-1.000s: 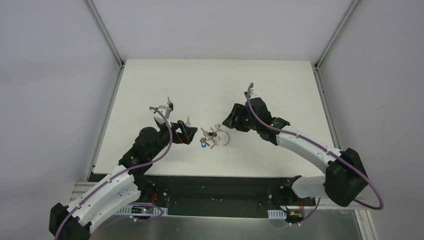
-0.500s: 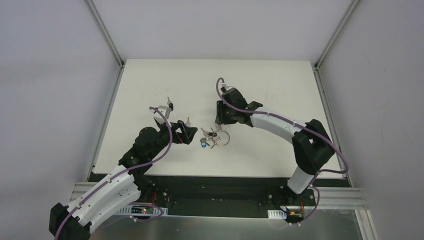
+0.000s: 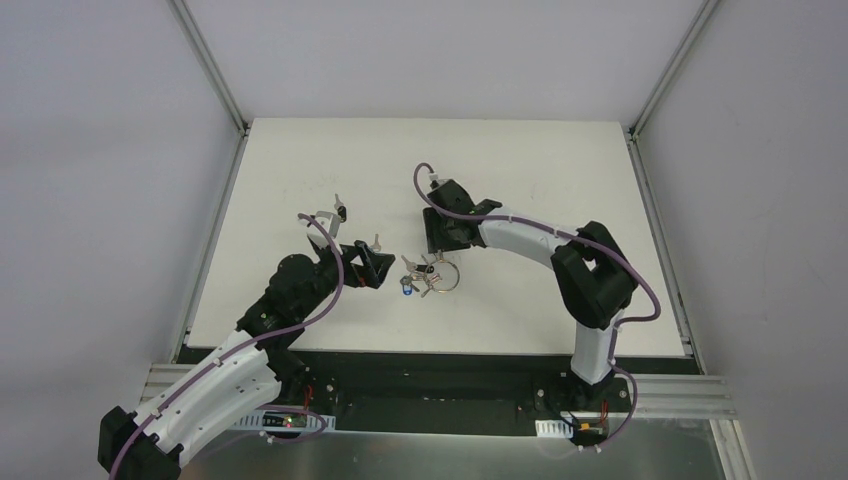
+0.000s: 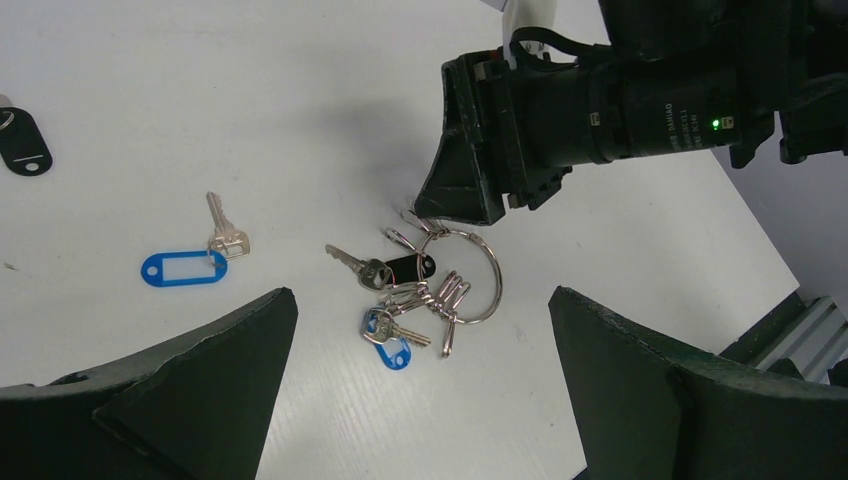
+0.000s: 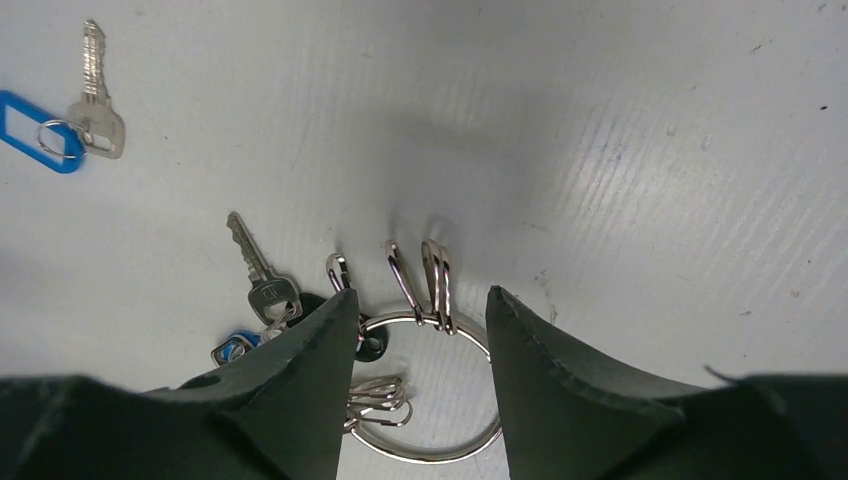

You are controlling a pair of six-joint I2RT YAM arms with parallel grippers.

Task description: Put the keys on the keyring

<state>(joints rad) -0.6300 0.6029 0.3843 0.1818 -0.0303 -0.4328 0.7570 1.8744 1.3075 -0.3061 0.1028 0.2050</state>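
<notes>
You swung the right gripper (image 5: 420,295) in from the right until it straddled the far edge of the keyring (image 4: 498,277), jaws parted and holding nothing; the keyring lay mid-table among the keys (image 4: 372,268), the left gripper (image 3: 373,264) stayed wide open beside them, so a grasp looked imminent.

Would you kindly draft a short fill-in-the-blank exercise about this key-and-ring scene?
1. The left gripper has its jaws wide ___.
2. The right gripper is poised directly over the ___.
3. The loose key lying off by itself carries a ___ tag.
Missing words: open; keyring; blue.
</notes>
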